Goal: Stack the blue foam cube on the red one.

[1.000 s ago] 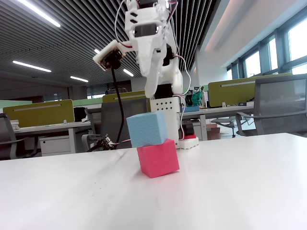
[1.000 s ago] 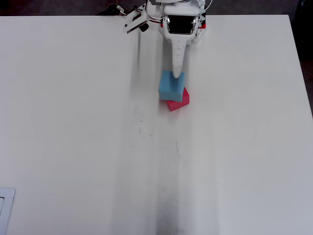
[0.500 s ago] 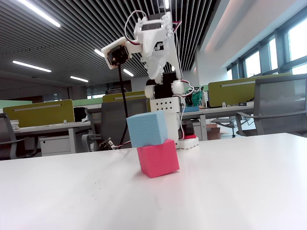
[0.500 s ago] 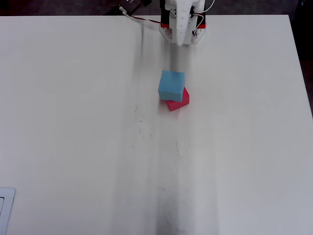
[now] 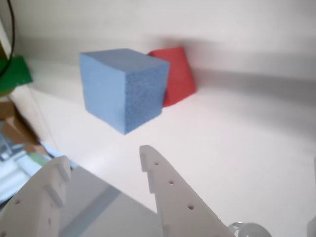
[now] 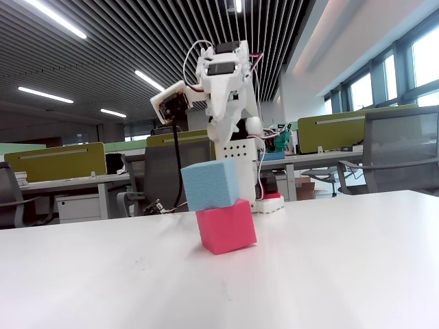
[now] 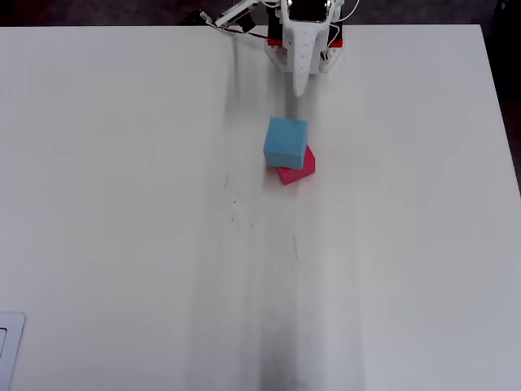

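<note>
The blue foam cube (image 6: 210, 184) rests on top of the red one (image 6: 226, 225), shifted a little to the left in the fixed view so that it overhangs. From overhead the blue cube (image 7: 286, 141) covers most of the red cube (image 7: 300, 169). In the wrist view the blue cube (image 5: 121, 89) stands in front of the red one (image 5: 174, 75). My gripper (image 5: 103, 155) is open and holds nothing, its fingers apart and clear of both cubes. It hangs above and behind the stack (image 6: 221, 127), close to the arm's base (image 7: 299, 88).
The arm's red-and-white base (image 6: 268, 199) stands at the far edge of the white table (image 7: 122, 204), with cables (image 7: 236, 26) beside it. A pale flat object (image 7: 8, 350) lies at the near left corner. Office desks and chairs stand beyond the table.
The gripper drew back toward the base, then tipped slightly forward again. Both cubes stayed where they were.
</note>
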`<action>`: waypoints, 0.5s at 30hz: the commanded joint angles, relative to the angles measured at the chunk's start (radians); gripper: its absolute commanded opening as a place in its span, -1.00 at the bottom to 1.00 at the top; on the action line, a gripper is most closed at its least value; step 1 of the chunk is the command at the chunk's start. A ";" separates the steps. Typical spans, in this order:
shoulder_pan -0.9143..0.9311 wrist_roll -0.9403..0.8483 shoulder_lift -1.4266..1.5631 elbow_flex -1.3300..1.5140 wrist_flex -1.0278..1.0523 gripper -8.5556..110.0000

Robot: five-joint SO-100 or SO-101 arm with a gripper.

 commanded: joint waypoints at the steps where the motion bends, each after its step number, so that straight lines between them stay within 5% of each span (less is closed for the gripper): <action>1: -0.017 -0.012 0.006 0.044 -0.038 -0.58; 15: -0.161 -0.049 0.035 0.170 -0.086 -0.57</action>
